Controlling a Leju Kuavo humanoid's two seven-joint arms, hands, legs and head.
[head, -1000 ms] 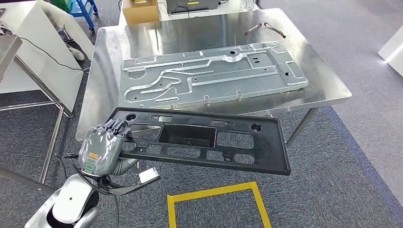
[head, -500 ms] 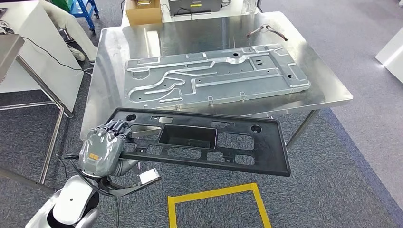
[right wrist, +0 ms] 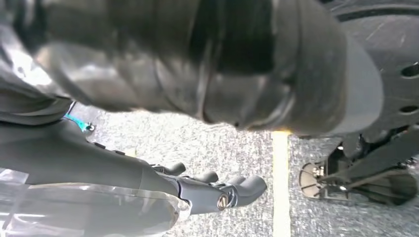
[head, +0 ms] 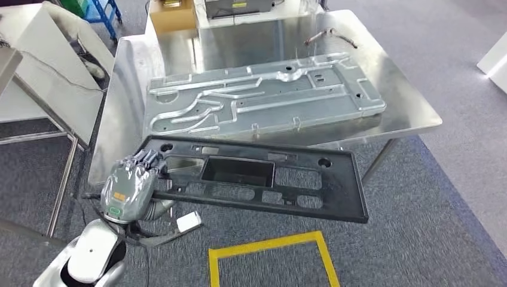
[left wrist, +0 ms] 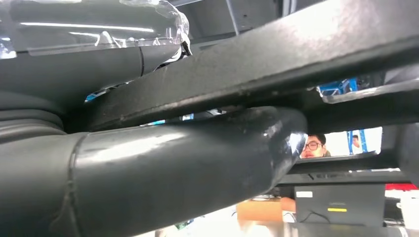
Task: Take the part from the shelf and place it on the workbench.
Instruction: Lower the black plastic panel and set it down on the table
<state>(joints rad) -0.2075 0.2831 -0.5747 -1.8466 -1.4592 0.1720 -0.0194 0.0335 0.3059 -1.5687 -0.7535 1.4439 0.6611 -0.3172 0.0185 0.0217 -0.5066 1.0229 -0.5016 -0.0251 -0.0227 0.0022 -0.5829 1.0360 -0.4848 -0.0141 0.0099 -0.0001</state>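
One robot hand (head: 127,188) — left — grips black part's (head: 257,177) end.

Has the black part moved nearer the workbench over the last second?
Cannot tell: the whole head view shifted, and the black part overlaps the workbench edge about as before, left hand holding it.

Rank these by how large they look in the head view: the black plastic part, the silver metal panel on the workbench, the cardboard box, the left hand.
1. silver metal panel and black plastic part: similar; the part is nearer the camera, so unsure.
2. left hand.
3. cardboard box, partly cut off.
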